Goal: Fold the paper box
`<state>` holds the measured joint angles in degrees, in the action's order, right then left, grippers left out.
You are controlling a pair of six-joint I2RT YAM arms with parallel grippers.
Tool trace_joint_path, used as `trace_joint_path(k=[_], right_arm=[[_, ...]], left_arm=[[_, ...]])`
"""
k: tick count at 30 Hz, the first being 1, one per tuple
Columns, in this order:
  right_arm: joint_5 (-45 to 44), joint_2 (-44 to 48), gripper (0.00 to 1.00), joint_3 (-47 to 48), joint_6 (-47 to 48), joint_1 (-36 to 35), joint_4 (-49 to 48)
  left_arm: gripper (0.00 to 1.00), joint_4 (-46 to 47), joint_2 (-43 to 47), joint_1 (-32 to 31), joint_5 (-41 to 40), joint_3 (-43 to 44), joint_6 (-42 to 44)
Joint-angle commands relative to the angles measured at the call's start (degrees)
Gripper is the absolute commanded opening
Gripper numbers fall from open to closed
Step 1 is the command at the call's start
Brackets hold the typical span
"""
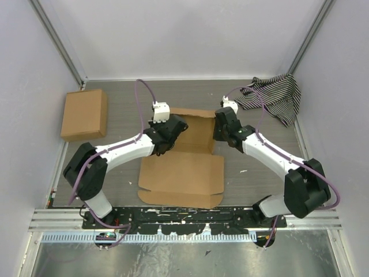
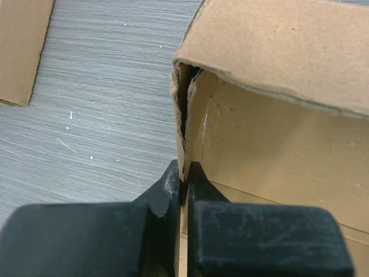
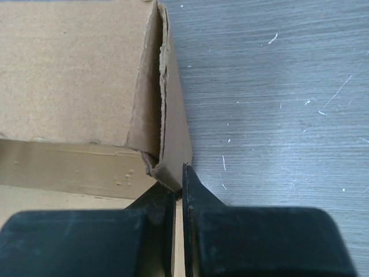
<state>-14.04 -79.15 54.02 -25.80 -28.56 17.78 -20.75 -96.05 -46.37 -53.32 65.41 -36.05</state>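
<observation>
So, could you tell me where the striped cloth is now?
In the top view, the striped cloth lies bunched in the far right corner, beyond and right of the paper box.

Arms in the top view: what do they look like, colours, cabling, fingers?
Both the left arm and right arm have white link shells with black joint housings. A thin purple cable loops from each wrist. In the wrist views the left gripper and right gripper have matte black, blocky fingers tapering to thin tips. No markings show.
</observation>
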Motion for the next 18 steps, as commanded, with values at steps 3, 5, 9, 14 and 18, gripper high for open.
trace_joint_path(k=[3,5,9,14,18], right_arm=[[-4.07,-3.9,0.01,8.21,-5.47,0.56,6.03],[-4.12,-6.36,0.01,11.05,-6.09,0.56,9.07],[-1.53,-10.61,0.02,16.34,-6.68,0.63,12.86],[0.89,-15.15,0.18,21.14,-6.33,0.76,14.96],[0.99,-18.05,0.33,24.15,-5.53,1.42,15.53]], left_arm=[[0.16,2.0,4.54,-0.08,-1.72,-5.94,1.25],[0.2,0.87,5.34,0.1,2.06,-5.18,1.73],[0.27,-4.99,4.38,0.58,7.61,-1.67,0.92],[0.4,-7.94,2.97,4.25,15.94,0.86,-0.14],[0.42,-9.71,2.75,6.48,18.35,3.05,0.73]])
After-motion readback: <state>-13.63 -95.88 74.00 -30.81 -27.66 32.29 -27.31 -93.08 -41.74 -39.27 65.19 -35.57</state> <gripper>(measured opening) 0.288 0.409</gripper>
